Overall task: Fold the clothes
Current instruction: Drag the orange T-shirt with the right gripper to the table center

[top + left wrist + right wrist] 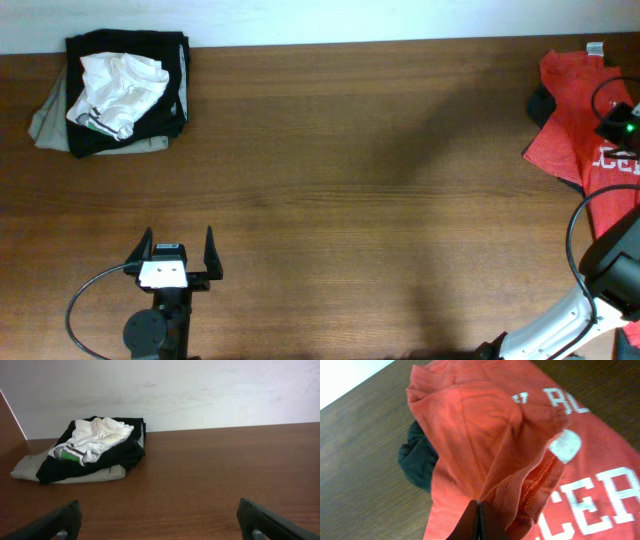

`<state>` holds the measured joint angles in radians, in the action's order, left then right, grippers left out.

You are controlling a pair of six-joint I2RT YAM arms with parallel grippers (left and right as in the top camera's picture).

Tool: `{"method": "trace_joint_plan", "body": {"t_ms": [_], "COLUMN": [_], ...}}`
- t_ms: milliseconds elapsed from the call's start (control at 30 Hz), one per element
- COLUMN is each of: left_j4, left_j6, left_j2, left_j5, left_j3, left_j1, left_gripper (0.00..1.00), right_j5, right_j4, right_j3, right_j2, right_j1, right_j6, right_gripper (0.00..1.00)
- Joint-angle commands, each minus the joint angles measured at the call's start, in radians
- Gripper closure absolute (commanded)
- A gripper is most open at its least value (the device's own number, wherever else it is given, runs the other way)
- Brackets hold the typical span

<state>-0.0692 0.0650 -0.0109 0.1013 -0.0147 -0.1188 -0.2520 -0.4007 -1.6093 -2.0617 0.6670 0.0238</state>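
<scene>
One red T-shirt, fold pinched between right jaws

One T-shirt, one dark garment, one garment pile — two pincers: left pincer, right pincer.

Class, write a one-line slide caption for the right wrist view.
Right end effector pinches a fold of the red-orange T-shirt, white lettering showing, a dark garment beneath, on the table.
</scene>
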Motion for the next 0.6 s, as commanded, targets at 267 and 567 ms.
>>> {"method": "trace_joint_plan", "body": {"t_ms": [267, 567], "left_j4": [0.000, 0.000], "left_j6": [0.019, 0.019], "left_j2": [0.005, 0.005], "left_j5": [0.004, 0.004], "left_j3": [0.006, 0.006], "left_j1": [0.002, 0.002], "left_gripper": [0.01, 0.01], "right_j5": [-0.194, -0.201], "right_j4": [0.032, 0.021], "right_j3": [-0.015, -0.029], "right_j2": [0.011, 0.011], "right_j1": [-0.369, -0.923], "right_j6": [0.112, 0.148], "right_gripper": [0.96, 0.96]}}
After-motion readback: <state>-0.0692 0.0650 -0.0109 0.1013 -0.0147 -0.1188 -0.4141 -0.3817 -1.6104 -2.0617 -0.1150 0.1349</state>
